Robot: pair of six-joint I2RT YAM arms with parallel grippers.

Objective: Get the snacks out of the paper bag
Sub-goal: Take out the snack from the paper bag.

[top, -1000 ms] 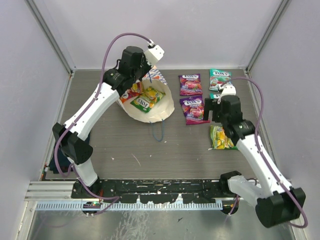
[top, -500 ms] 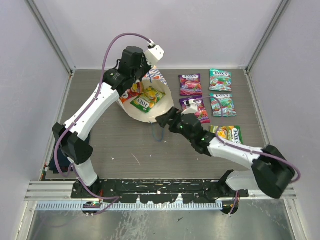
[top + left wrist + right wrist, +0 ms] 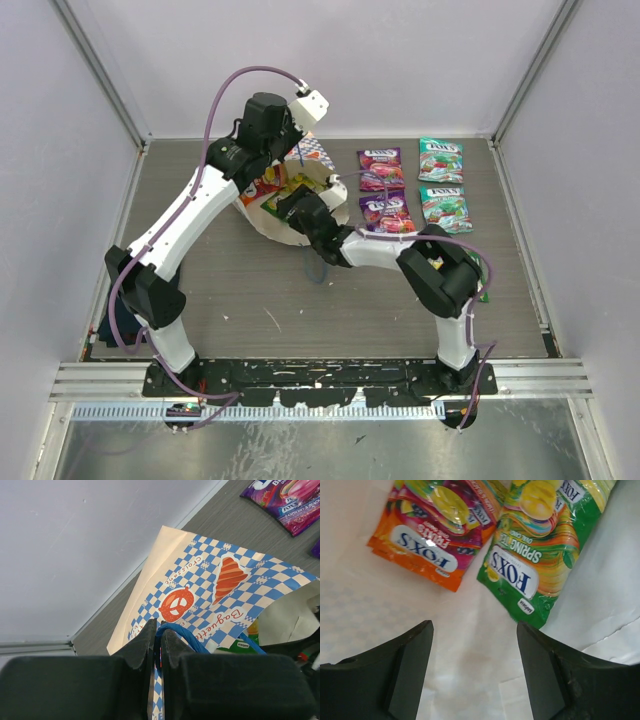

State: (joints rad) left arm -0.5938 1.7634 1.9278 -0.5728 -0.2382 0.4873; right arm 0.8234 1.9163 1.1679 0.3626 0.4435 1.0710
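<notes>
Ok so here's where I am. The paper bag lies on its side on the table with its mouth facing the arms. My left gripper is pinched shut on the blue cord handle at the far end, which props the opening up. That arm has its job, so picking falls to the right one.

The right gripper is inside the bag mouth, jaws spread wide with nothing between them. On the right wrist cam I see two snacks on the white paper ahead. An orange-red packet sits toward the left of the view and a green packet toward the right. The gap between my fingers is centred on the bare strip between them, so right now I'm lined up on neither.

The green one looks like the easier grab to me. Its long axis runs mostly away from the gripper, tilted a bit, and its near short end sits just ahead of the finger on that side of the view. The orange-red one also runs mostly away, tilted, so I'd meet its short end first. My guess is a small sideways shift toward the green one, then forward.

Already out, well off to the right of the bag: two purple packets and two teal packets, flat on the table.
</notes>
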